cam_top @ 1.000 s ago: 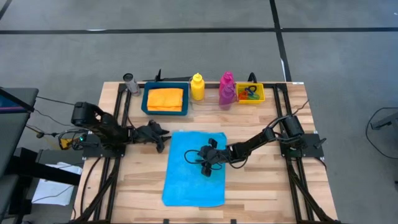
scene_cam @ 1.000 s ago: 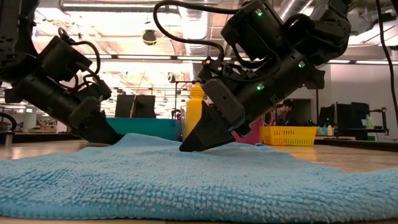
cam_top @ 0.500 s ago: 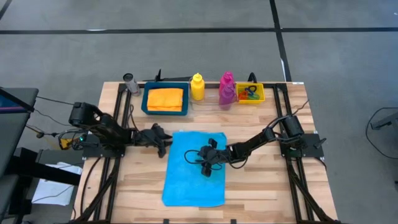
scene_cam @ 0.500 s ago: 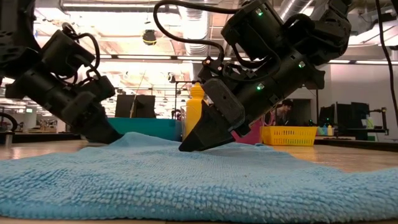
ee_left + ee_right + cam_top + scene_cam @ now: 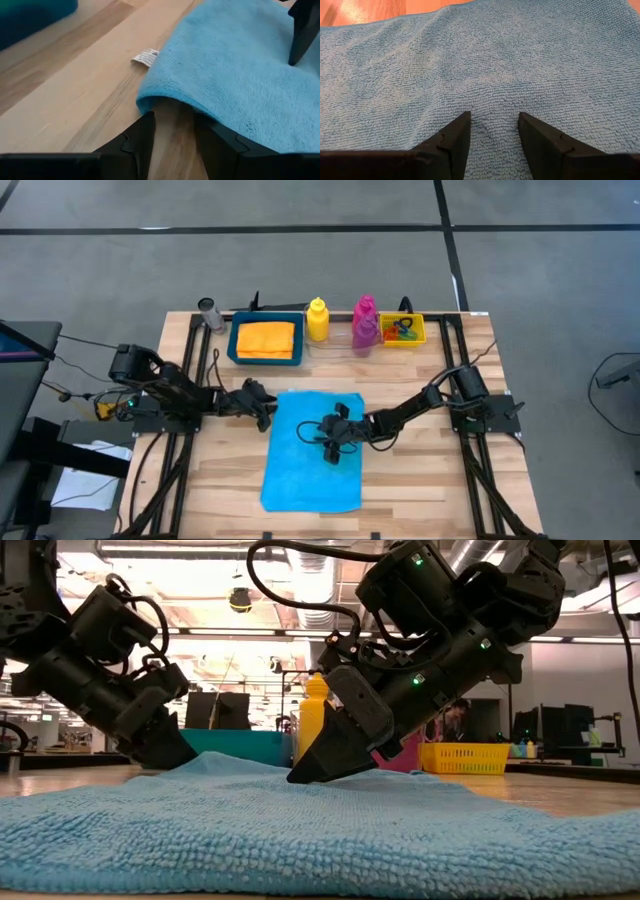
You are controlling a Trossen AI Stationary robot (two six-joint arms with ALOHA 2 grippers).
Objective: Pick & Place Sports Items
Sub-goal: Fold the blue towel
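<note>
Moved in since earlier: left hand (image 5: 262,406), open at cyan cloth (image 5: 310,470) edge. Right hand (image 5: 331,432) open, pressing cloth. Folding unstarted; orange cloth (image 5: 266,338) already trayed.

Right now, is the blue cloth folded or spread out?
Spread out: the cyan cloth lies flat as one open rectangle on the table.

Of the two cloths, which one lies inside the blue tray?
The orange cloth, folded in the blue tray at the table's back. The cyan cloth lies spread flat on the bare table, between the two arms.
</note>
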